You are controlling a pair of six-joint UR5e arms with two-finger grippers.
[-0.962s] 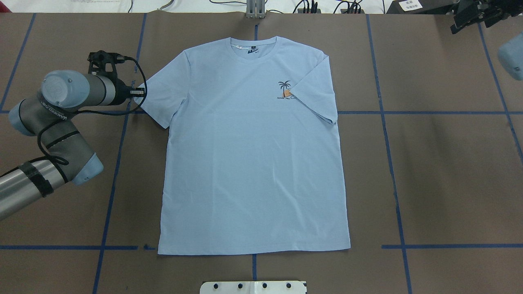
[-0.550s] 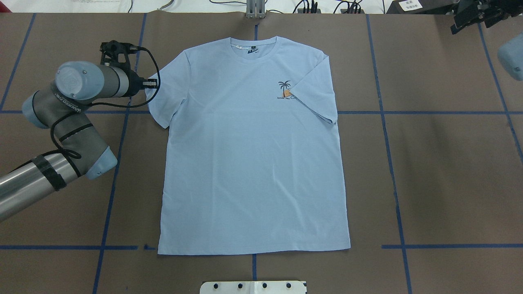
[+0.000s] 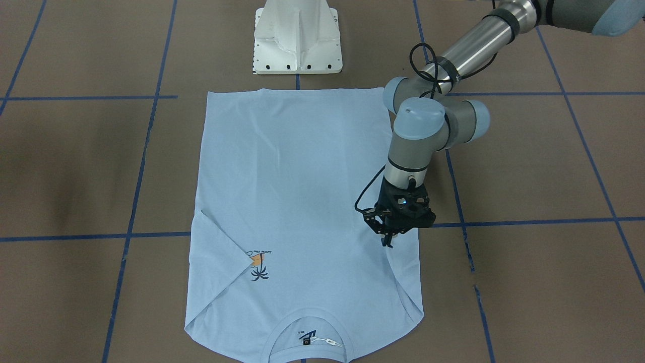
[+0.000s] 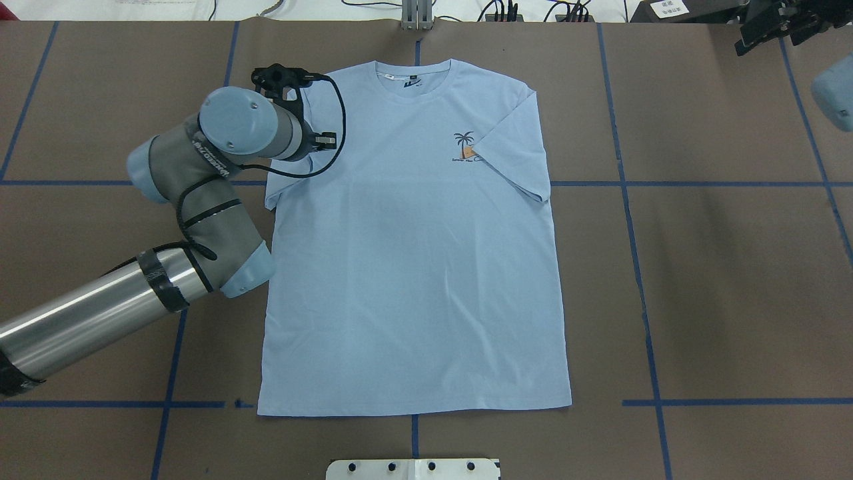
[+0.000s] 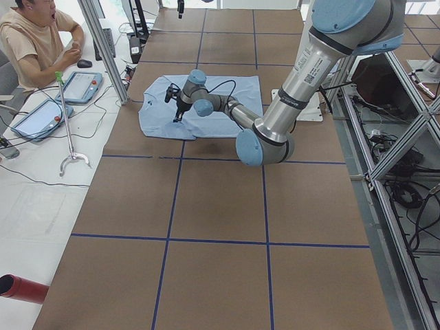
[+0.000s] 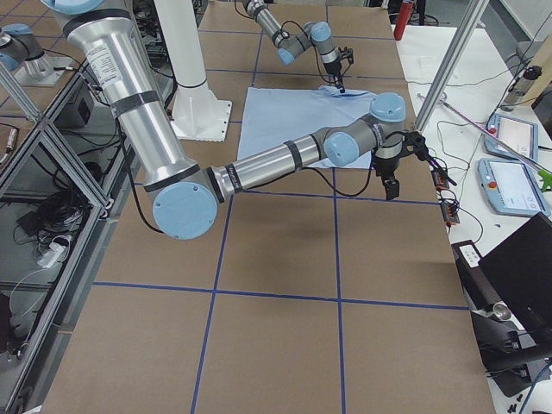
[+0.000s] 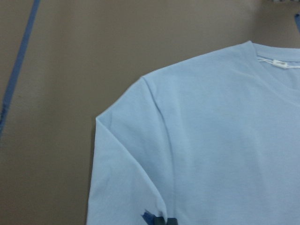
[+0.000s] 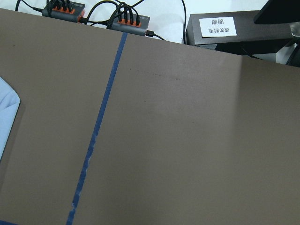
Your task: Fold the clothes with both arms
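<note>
The light blue T-shirt (image 4: 413, 267) lies flat and face up, collar at the far side. Its sleeve beside the palm print (image 4: 466, 147) is folded in over the chest. My left gripper (image 3: 389, 242) hangs over the other shoulder, shut on that sleeve's hem and holding it turned inward over the shirt body. In the left wrist view the dark fingertips (image 7: 159, 220) pinch the fabric at the bottom edge. In the overhead view that gripper is visible. My right gripper (image 4: 766, 33) is far off the shirt at the table's back right corner; its jaws are unclear.
The white pedestal base (image 3: 297, 40) stands at the shirt's hem side. Brown table (image 4: 720, 280) with blue tape lines stretches wide on the right. Cables and power strips (image 8: 126, 21) line the far edge. A person (image 5: 34, 41) sits beyond it with tablets.
My left arm has swung to the right, carrying the sleeve from outside the shirt in over its shoulder area. The right gripper has hardly moved.
</note>
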